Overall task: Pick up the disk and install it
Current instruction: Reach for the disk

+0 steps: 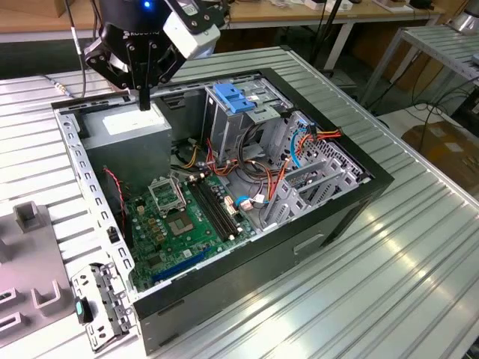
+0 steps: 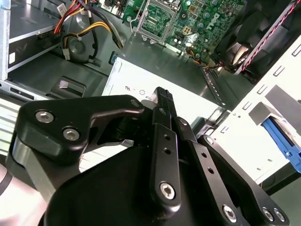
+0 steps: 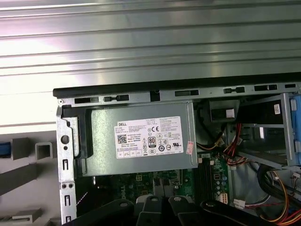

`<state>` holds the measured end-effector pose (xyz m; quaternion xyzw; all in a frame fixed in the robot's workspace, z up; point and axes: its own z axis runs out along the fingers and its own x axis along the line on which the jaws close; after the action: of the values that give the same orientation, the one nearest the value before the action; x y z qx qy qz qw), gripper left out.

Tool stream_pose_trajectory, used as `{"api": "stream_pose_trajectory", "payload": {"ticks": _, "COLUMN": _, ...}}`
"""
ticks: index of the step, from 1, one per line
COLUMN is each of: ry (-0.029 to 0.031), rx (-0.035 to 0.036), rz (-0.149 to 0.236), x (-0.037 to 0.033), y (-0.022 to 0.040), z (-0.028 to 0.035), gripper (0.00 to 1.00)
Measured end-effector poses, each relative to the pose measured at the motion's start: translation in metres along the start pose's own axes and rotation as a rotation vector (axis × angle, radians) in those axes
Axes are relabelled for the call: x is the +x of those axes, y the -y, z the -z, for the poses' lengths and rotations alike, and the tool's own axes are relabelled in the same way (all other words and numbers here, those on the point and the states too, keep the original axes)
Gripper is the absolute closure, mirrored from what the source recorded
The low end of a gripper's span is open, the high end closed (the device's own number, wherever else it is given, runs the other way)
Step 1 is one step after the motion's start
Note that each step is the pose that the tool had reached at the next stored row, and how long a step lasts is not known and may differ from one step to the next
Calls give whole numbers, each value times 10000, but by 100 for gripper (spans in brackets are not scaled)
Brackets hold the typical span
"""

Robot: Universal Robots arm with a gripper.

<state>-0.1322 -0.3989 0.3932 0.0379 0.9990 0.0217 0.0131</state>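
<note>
The gripper (image 1: 144, 103) is seen poised with its jaws drawn together on nothing, fingertips pointing down just above the grey power supply (image 1: 135, 131) in the corner of an opened computer case (image 1: 329, 224). Below and beyond it lie the green motherboard (image 1: 179, 217), then the metal drive cage (image 1: 224, 123) topped by a blue latch (image 1: 234, 99), then a tangle of orange and red cables (image 1: 314, 138). The disk (image 2: 282, 139) is judged to be the blue-ended part caught at the edge of the second wrist view, outside the case and well apart from the gripper; its label cannot be made out. Trouble could be expected on three counts: the power supply's lid could be struck if the arm were lowered where it hangs; the disk could be knocked rather than grasped if it were met with jaws closed; and loose cables could be snagged or pinched near the cage.
</note>
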Motion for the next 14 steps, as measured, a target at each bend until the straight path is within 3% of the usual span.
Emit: {"api": "stream_pose_trajectory", "payload": {"ticks": 14, "ry": 0, "rx": -1, "rz": 0, "x": 60, "y": 5, "z": -1, "gripper": 89}}
